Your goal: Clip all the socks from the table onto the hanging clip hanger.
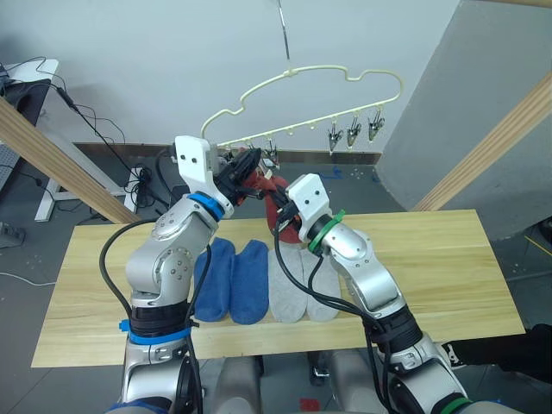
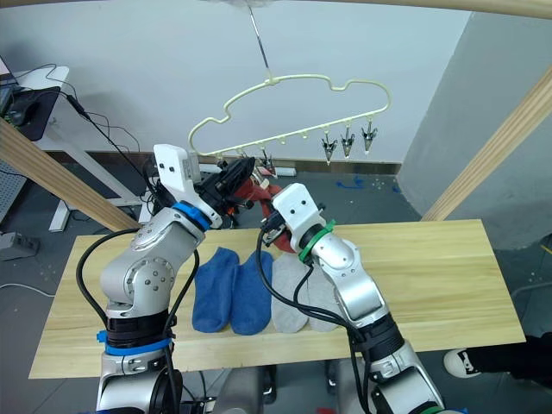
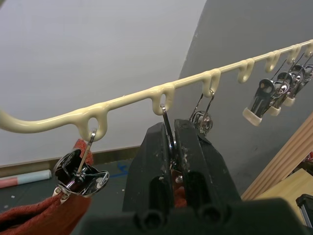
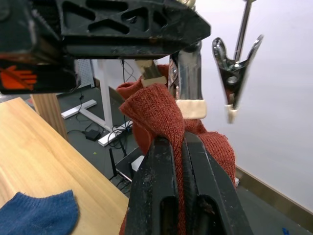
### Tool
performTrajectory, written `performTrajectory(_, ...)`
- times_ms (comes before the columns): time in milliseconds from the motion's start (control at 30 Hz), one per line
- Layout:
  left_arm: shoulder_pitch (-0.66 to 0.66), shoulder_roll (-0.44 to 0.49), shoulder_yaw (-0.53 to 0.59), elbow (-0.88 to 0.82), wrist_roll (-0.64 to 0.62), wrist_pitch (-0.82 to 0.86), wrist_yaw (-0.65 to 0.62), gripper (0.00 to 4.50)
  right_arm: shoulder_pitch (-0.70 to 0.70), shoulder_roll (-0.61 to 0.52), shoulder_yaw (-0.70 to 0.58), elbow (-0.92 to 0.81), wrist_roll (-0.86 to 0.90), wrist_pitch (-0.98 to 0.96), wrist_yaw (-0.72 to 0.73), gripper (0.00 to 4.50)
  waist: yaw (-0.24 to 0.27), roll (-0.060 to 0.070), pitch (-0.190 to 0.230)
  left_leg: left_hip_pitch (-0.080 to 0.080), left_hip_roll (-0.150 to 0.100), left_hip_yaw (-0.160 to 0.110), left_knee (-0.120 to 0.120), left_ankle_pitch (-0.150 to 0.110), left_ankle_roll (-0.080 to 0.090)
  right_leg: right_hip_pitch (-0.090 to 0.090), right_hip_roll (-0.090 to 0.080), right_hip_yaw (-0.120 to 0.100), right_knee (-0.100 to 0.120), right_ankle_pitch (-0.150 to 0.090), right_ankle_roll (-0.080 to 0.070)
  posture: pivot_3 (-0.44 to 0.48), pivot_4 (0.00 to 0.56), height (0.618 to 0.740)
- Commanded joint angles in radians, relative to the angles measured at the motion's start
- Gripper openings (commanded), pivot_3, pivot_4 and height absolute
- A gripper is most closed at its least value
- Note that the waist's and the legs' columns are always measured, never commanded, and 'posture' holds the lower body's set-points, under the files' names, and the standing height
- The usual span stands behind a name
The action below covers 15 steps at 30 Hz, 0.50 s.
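Observation:
The pale yellow clip hanger (image 1: 321, 79) hangs above the table's (image 1: 431, 267) far edge. My left gripper (image 3: 171, 129) is shut on the handles of its second clip (image 3: 168, 120). The clip beside it (image 3: 80, 171) holds one rust red sock (image 3: 29, 218). My right gripper (image 4: 181, 139) is shut on the other rust red sock (image 4: 159, 112), raised so that its top edge lies at the pale pads of the squeezed clip (image 4: 188, 107). Two blue socks (image 1: 233, 280) and two light grey socks (image 1: 302, 289) lie side by side on the table.
Three free clips (image 1: 354, 134) hang at the hanger's right end and one more (image 4: 234, 73) just beside the sock. Slanted wooden beams (image 1: 52, 159) (image 1: 492, 147) rise on both sides of the table. A desk leg and cables (image 1: 103, 138) are on the floor behind.

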Motion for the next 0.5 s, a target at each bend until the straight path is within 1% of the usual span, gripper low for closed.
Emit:
performTrajectory(33, 0.010, -0.004, 0.010, -0.044, -0.030, 0.011, 0.005, 0.00, -0.009, 0.020, -0.001, -0.020, 0.006, -0.035, -0.013, 0.03, 0.000, 0.000, 0.000, 0.000, 0.000, 0.000, 0.000, 0.000, 0.000, 0.000, 0.000, 0.000, 0.000, 0.000, 0.000, -0.090, 0.295, 0.740)
performTrajectory(200, 0.018, -0.009, 0.018, -0.053, -0.058, 0.033, 0.018, 0.00, -0.017, 0.028, 0.000, -0.006, 0.005, -0.043, -0.021, 0.03, 0.000, 0.000, 0.000, 0.000, 0.000, 0.000, 0.000, 0.000, 0.000, 0.000, 0.000, 0.000, 0.000, 0.001, -0.001, -0.089, 0.295, 0.740)
performTrajectory(267, 0.021, -0.009, 0.019, -0.057, -0.065, 0.042, 0.021, 0.61, -0.019, 0.032, 0.001, -0.002, 0.004, -0.046, -0.022, 0.00, 0.000, 0.000, 0.000, 0.000, 0.000, 0.000, 0.000, 0.000, 0.000, 0.000, 0.000, 0.000, 0.000, 0.001, -0.001, -0.087, 0.295, 0.740)
performTrajectory(300, 0.024, -0.008, 0.018, -0.060, -0.068, 0.045, 0.022, 0.83, -0.019, 0.033, 0.002, 0.000, 0.004, -0.047, -0.023, 0.00, 0.000, 0.000, 0.000, 0.000, 0.000, 0.000, 0.000, 0.000, 0.000, 0.000, 0.000, 0.000, 0.000, 0.001, -0.001, -0.087, 0.295, 0.740)
performTrajectory(500, 0.039, 0.003, 0.027, -0.077, -0.093, 0.073, 0.023, 2.74, -0.025, 0.040, 0.004, 0.011, 0.005, -0.055, -0.026, 0.00, 0.000, 0.000, 0.000, 0.000, 0.000, 0.000, 0.000, 0.000, 0.000, 0.000, 0.000, 0.000, 0.000, 0.001, -0.001, -0.087, 0.295, 0.740)
